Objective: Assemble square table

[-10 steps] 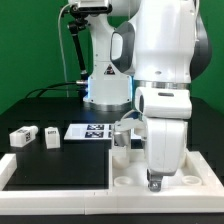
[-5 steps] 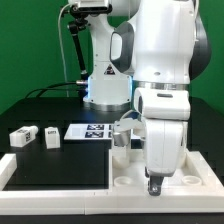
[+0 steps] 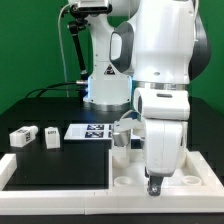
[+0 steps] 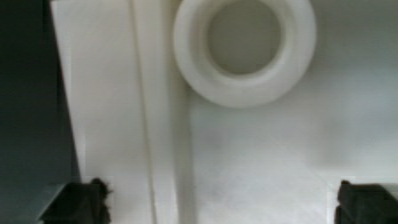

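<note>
Wrist view: end effector [image 4: 222, 203] wide, empty over the seemingly placed square top [image 4: 267, 150]; next, grasp a leg block [image 3: 22, 136], exterior view's left.

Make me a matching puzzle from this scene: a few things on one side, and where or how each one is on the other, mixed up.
Things:
1. leftmost small white tagged leg block
2. thin flat white marker board
3. white plastic square tabletop
4. claw

Descriptions:
A. open, gripping nothing
B. directly beneath the claw
C. farthest toward the exterior view's left
D. lying flat, just to the exterior view's right of both leg blocks

Pairs: 1-C, 2-D, 3-B, 4-A
</note>
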Action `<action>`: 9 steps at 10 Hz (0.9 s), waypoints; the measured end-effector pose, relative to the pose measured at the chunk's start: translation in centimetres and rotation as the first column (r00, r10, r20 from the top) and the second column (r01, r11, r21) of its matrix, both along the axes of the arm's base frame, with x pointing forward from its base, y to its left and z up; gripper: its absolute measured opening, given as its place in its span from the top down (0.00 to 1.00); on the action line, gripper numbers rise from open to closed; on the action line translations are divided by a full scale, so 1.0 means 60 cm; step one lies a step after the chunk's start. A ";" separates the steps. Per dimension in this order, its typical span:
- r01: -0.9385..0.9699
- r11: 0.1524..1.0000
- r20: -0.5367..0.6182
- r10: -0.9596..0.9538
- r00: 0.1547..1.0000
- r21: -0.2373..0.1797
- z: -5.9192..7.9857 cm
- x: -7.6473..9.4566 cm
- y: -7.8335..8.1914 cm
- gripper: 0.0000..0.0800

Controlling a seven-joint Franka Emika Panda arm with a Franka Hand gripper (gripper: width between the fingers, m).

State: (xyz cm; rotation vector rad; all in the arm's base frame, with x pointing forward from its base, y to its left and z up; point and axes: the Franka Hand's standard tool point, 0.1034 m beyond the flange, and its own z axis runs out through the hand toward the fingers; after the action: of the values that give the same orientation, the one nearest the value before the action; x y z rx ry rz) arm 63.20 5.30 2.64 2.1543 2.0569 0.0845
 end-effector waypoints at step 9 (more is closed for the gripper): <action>0.303 0.953 0.008 -0.303 0.953 -0.009 0.171 -0.063 -0.187 0.19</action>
State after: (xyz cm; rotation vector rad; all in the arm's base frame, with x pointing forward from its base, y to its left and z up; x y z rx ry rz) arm 59.45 -5.93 12.92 2.4290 1.6932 0.0431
